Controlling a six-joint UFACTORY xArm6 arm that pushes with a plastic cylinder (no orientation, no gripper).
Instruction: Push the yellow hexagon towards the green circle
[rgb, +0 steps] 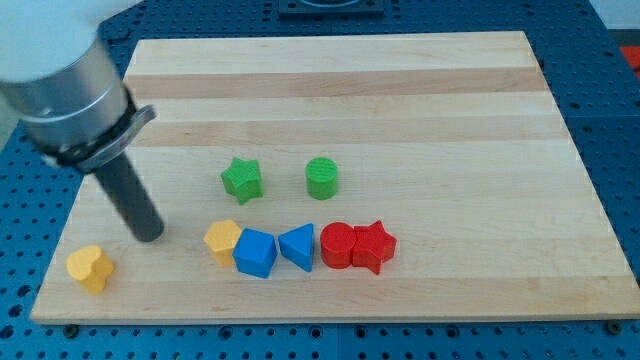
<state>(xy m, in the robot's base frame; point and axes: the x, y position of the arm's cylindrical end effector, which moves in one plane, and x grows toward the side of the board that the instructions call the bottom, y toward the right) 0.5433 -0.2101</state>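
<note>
Pale, striped wooden board (340, 90) lies on a blue perforated bench (620, 150), carrying small matte plastic blocks: a green star (242, 179) and green circle (323, 178) above a row of yellow hexagon (222, 241), blue cube (256, 252), blue triangle (298, 247), red circle (337, 245) and red star (375, 246), plus a yellow heart (90, 268) at the view's lower left. The arm's grey metal cylinder leans in from the view's upper left, and my tip (149, 234), the dark rod's blunt end, rests on the board between heart and hexagon, just left of the hexagon without touching it. There is no claw, and the hexagon sits below and left of the green circle, touching the blue cube.
</note>
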